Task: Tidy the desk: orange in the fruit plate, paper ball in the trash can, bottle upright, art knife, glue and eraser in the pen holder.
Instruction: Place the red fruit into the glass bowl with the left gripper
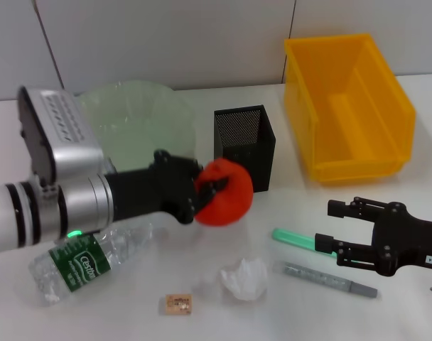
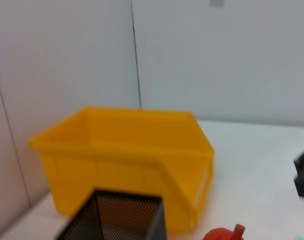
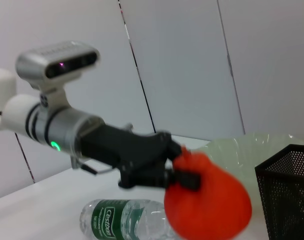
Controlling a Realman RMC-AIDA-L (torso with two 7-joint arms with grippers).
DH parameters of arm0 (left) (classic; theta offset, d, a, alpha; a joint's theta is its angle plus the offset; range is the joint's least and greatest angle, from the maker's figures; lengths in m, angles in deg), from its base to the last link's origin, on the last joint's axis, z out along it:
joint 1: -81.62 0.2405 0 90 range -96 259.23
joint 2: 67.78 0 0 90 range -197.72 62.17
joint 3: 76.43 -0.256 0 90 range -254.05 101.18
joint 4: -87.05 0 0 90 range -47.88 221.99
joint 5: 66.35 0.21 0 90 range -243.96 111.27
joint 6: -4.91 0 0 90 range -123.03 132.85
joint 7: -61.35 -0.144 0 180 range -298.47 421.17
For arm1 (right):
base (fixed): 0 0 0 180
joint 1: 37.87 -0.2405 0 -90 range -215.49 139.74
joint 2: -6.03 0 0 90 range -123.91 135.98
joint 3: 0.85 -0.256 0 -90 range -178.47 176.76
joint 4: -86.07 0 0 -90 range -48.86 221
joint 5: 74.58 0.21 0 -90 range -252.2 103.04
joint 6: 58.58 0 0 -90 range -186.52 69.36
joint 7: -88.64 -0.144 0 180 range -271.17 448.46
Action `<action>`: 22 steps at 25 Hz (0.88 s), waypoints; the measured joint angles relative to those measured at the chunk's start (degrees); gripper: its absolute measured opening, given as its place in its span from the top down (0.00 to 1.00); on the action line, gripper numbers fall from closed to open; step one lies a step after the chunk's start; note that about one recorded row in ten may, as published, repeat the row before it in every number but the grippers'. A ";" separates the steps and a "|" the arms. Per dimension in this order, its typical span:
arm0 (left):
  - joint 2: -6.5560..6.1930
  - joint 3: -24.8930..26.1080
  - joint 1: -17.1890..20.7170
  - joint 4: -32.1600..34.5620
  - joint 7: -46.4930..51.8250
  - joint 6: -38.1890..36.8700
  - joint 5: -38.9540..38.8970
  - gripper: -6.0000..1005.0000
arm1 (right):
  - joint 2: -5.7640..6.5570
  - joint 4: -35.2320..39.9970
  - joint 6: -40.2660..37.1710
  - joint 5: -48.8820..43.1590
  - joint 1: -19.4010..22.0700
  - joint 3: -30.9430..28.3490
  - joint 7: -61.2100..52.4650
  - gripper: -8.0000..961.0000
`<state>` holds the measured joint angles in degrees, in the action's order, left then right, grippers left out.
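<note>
White tabletop (image 1: 401,312) backed by pale wall panels fills the head view. From 9 o'clock the left gripper (image 1: 205,190) reaches toward centre, its black jaws clamped on a round orange-red fruit (image 1: 227,192) held above the surface, just in front of the pale green translucent fruit plate (image 1: 141,117) at 11 o'clock. Beside the fruit, toward 1 o'clock of it, stands a black mesh pen holder (image 1: 244,145); a yellow plastic bin (image 1: 347,106) sits at 2 o'clock. Under the left arm, at 8 o'clock, a clear plastic water bottle with a green label (image 1: 84,261) lies on its side. At 6 o'clock sit a crumpled white paper ball (image 1: 244,278) and a small tan eraser (image 1: 177,304). At 4 o'clock the right gripper (image 1: 332,227) hovers with jaws spread wide over a green glue stick (image 1: 295,238) and a grey art knife (image 1: 330,279)
</note>
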<state>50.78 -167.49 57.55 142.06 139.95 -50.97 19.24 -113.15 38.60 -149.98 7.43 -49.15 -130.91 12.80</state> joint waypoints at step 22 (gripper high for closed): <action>0.25 5.10 -6.50 -6.24 -2.91 22.02 -11.86 0.83 | -0.04 1.18 0.07 1.05 -0.76 -0.02 0.00 0.23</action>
<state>51.04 -162.38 51.05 135.82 137.04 -28.94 7.38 -113.19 39.78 -149.90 8.48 -49.91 -130.93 12.80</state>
